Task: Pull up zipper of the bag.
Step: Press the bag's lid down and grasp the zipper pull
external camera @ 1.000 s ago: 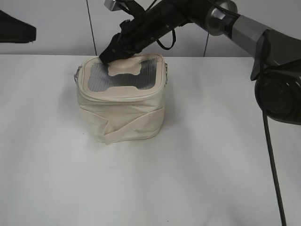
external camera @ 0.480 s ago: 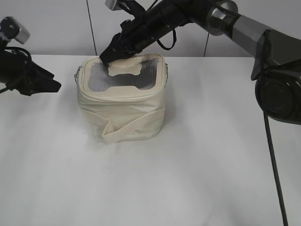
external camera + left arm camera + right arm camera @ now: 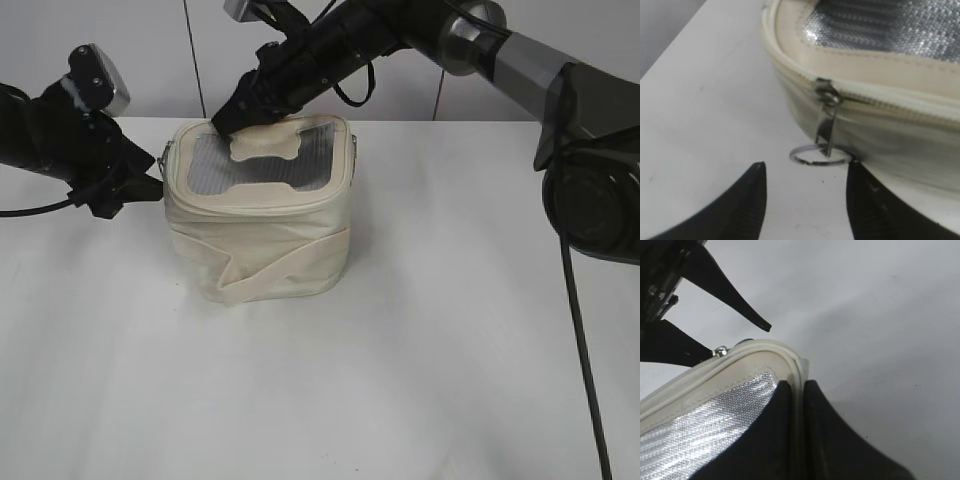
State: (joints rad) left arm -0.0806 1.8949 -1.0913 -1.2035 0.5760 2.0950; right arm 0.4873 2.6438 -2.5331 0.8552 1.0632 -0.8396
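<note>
Bag (image 3: 260, 215) upright on white table (image 3: 400, 350), left of centre; no legible writing or brand anywhere. Right gripper (image 3: 796, 390) pinched on bag's back rim. Left gripper (image 3: 805, 187) parted, empty, straddling zipper (image 3: 827, 95) ring pull (image 3: 820, 155).

Black arms with silver joints (image 3: 462, 38), black cables (image 3: 583, 350), tapered black fingers (image 3: 747, 205).
</note>
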